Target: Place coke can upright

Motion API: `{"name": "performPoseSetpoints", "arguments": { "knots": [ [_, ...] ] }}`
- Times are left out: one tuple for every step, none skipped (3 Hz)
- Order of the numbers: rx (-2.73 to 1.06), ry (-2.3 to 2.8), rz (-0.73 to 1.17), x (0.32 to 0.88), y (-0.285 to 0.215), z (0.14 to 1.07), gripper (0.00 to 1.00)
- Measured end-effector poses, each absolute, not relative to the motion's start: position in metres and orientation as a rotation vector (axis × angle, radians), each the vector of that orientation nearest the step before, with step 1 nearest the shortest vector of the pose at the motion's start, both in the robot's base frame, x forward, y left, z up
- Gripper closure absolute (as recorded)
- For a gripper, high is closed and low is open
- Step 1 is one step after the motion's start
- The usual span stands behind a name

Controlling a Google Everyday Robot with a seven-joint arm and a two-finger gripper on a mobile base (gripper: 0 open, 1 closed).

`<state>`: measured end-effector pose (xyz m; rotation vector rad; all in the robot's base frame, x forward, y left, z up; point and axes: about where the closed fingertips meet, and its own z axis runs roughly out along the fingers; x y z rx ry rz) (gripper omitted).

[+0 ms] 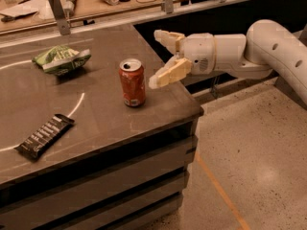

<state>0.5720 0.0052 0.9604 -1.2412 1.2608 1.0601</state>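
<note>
The coke can (132,83) is red with a silver top and stands upright on the grey table (96,123), near its right front corner. My gripper (159,58) is just to the right of the can, apart from it, with its two cream fingers spread open and nothing between them. The white arm reaches in from the right.
A green chip bag (61,59) lies at the back left of the table. A black candy bar (44,135) lies at the front left. The table's right edge drops to the floor. A cluttered counter (91,1) runs behind the table.
</note>
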Motion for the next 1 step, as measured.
{"name": "performPoseSetpoints", "arguments": {
  "knots": [
    [-1.243,1.261,1.059,0.572,0.0042,0.9612,0.0]
  ]
}}
